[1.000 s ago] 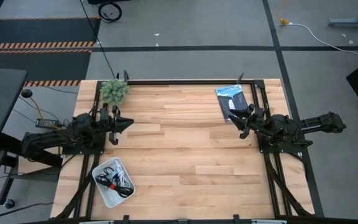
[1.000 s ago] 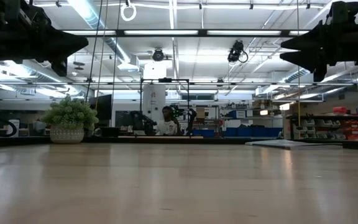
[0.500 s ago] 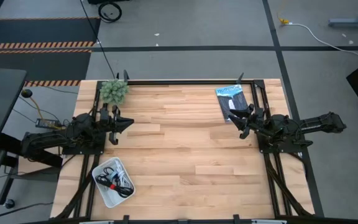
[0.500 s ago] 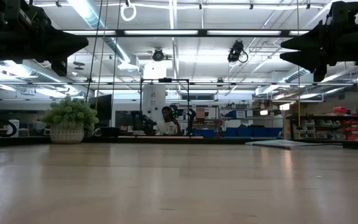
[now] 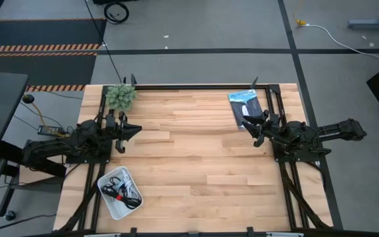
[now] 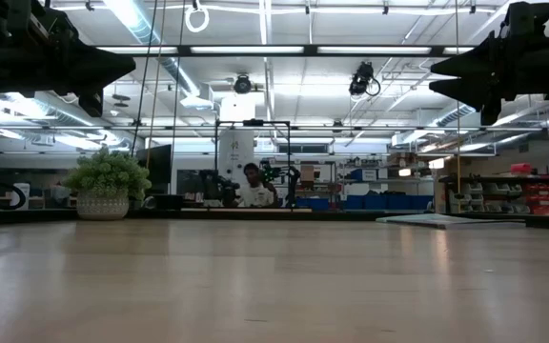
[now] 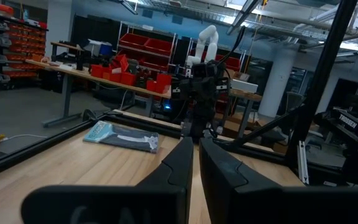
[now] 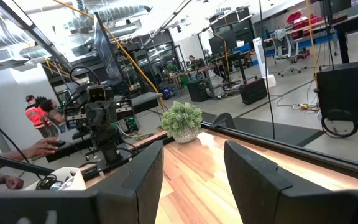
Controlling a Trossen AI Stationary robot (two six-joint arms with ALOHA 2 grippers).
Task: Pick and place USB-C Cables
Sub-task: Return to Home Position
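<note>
Nothing on the table had moved since a second earlier; we noticed only that the person (image 6: 253,184) far behind the table had shifted slightly in the low view. The small coiled USB-C cables (image 5: 121,191) lay tangled together inside the white rectangular plastic bin (image 5: 102,186). There we made out white loops, black loops and a red tie, though from above we could not separate each cable. That bin sat askew near the front left corner of the pale wooden plank table (image 5: 196,164), just beside the left arm's base.

The left gripper (image 5: 135,131) hung above the table's left side, apart from the bin and pointing toward the middle. Its wrist view showed its two dark fingers (image 7: 179,168) drawn almost together, with only a sliver between them and nothing held. Opposite it, the right gripper (image 5: 251,129) hung over the right side, facing the left arm. Its wrist view showed the fingers (image 8: 145,171) partly open and empty. In the low view both arms stood high above the tabletop.

A flat black-and-blue booklet lay at the far right of the table, and from above its nearer end sat under the right gripper. A fuzzy green plant ball in a pale pot (image 5: 121,96) stood at the far left corner.
</note>
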